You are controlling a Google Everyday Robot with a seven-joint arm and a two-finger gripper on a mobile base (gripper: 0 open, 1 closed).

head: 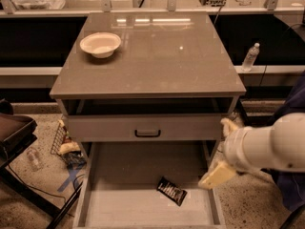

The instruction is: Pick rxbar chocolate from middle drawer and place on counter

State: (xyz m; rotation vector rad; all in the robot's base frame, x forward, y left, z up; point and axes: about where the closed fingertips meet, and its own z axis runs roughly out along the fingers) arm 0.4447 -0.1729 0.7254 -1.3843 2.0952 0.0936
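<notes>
The gripper [223,151] hangs by the open drawer's [128,168] right wall, jaws spread and empty, while the chocolate bar [171,191] lies flat on the drawer floor down-left of it, its long axis slanting front-right.

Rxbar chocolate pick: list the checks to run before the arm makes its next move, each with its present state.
1. Middle drawer pulled out, floor exposed: ok.
2. Rxbar chocolate in plain sight, lying flat on the drawer floor right of the middle, nothing on it: ok.
3. Bar clear of the drawer front above: ok, it lies well forward of it.
4. End effector above the bar: not ok, it hangs at the drawer's right wall, beside the bar.
5. Free room on the counter: ok, only a white bowl at its far left.
</notes>
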